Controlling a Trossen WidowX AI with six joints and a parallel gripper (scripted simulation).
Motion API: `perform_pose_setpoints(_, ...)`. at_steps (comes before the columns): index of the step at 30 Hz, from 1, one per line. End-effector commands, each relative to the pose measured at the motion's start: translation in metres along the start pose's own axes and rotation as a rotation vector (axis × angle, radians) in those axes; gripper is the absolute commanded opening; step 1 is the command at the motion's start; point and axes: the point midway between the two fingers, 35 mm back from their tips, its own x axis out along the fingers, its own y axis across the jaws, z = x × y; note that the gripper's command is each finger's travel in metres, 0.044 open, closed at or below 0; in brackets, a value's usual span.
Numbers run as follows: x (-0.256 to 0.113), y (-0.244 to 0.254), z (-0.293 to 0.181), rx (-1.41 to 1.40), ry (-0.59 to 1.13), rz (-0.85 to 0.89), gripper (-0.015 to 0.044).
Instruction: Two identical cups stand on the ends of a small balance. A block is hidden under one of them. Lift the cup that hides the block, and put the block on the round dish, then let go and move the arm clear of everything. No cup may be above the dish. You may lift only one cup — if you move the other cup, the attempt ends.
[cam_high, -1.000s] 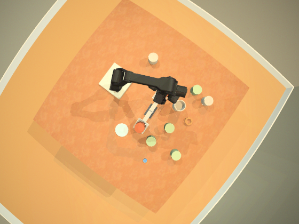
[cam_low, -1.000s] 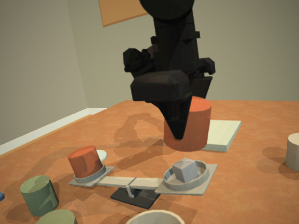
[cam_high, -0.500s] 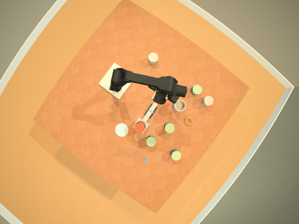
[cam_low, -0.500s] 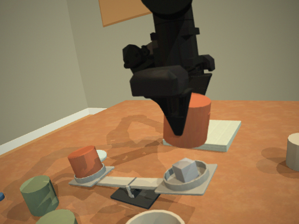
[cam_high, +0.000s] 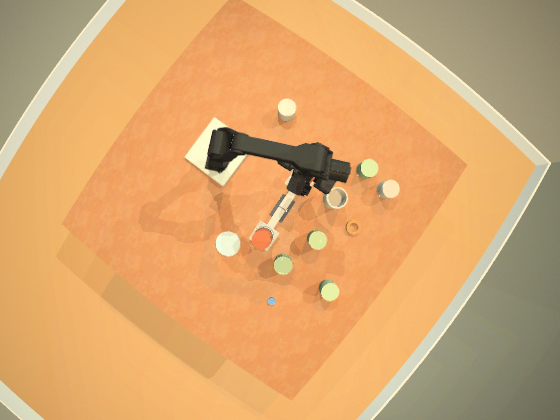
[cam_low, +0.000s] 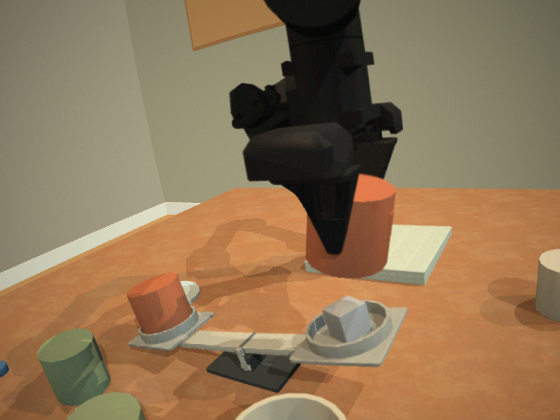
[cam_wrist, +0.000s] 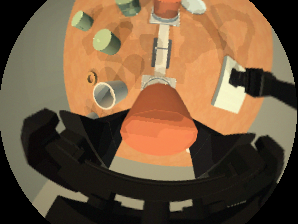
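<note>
My gripper (cam_low: 356, 215) (cam_wrist: 158, 114) is shut on an orange-red cup (cam_low: 371, 235) (cam_wrist: 160, 117), held upright in the air above and behind one end of the balance (cam_low: 280, 342) (cam_wrist: 163, 37). A grey block (cam_low: 347, 320) sits uncovered inside the round rim of that end; the arm hides it in the top view and the held cup hides it in the wrist view. The other orange-red cup (cam_high: 262, 239) (cam_low: 160, 305) (cam_wrist: 166, 9) stands in the rim at the far end. The white round dish (cam_high: 228, 244) (cam_low: 191, 291) (cam_wrist: 194, 6) lies just beyond that cup, with no cup above it.
Several green cylinders (cam_high: 317, 240) (cam_low: 75, 367) (cam_wrist: 106, 42) stand beside the balance. A hollow whitish cup (cam_high: 335, 198) (cam_wrist: 105, 96) stands near the block's end, with an orange ring (cam_high: 347, 229) beyond. Pale cylinders (cam_high: 287, 109) (cam_high: 388, 189) and a small blue disc (cam_high: 271, 301) are farther out. The arm's base is on a pale board (cam_high: 194, 156) (cam_low: 420, 250).
</note>
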Motion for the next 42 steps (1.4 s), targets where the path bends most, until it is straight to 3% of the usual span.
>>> perform_pose_setpoints(1, 0.000, 0.000, 0.000, 0.000, 0.000, 0.001, 0.0000)
perform_pose_setpoints(29, 0.001, 0.000, -0.001, 0.000, 0.000, 0.001, 0.0000)
perform_pose_setpoints(42, 0.046, -0.028, -0.059, 0.001, 0.009, 0.001, 0.0000)
